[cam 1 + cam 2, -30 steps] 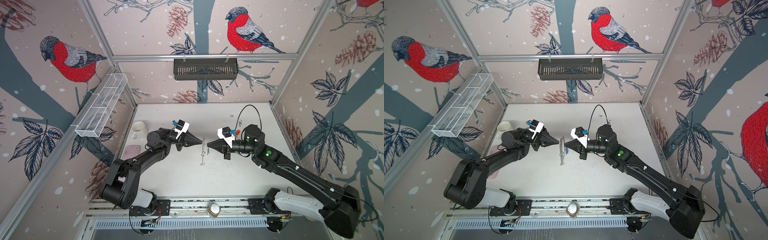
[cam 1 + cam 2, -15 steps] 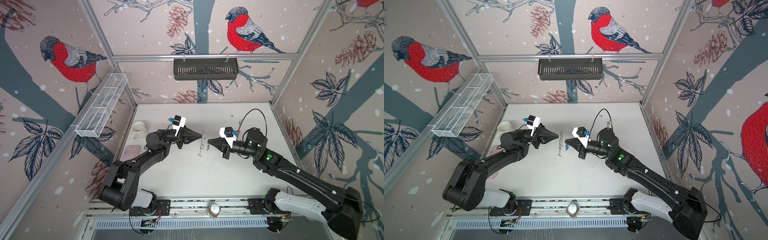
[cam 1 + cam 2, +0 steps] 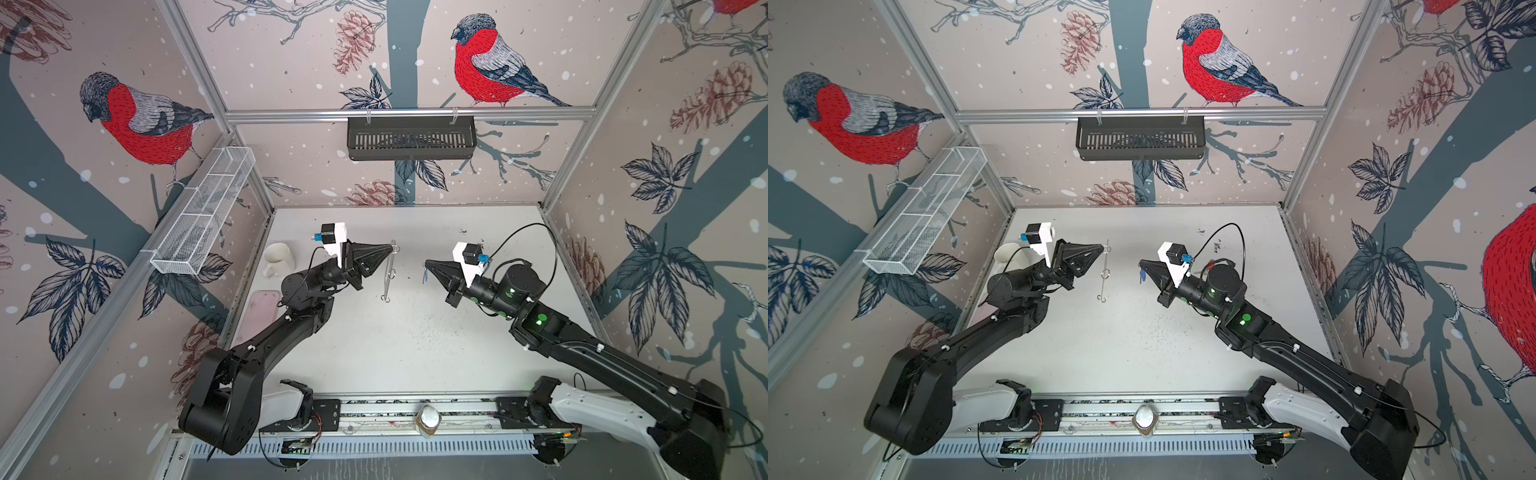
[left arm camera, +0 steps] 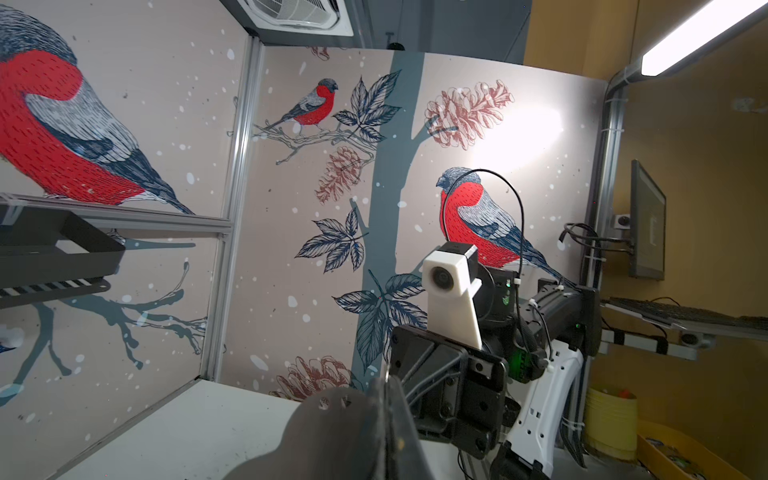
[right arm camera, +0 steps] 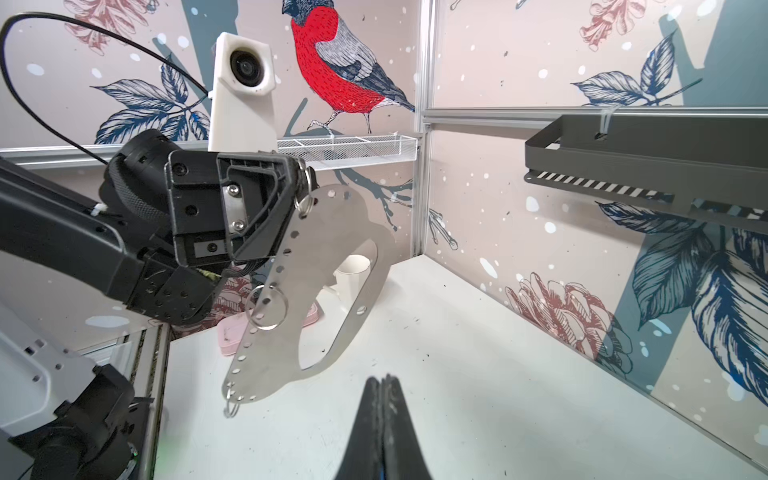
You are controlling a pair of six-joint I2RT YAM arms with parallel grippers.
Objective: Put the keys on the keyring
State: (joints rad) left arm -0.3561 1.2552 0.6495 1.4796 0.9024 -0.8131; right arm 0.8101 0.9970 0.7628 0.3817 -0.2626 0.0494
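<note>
Over the middle of the surface (image 3: 415, 353) the left tool (image 3: 391, 248) clenches the upper end of the keyring (image 5: 299, 299), which hangs with its long axis downward and its broad face toward the right tool (image 3: 427, 263), itself clenched on the blue-tagged keys (image 3: 424, 275), near but apart.

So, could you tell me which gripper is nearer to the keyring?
Left. The left gripper is shut on the upper end of the keyring; the right gripper, holding the keys, is apart from it across a gap.
</note>
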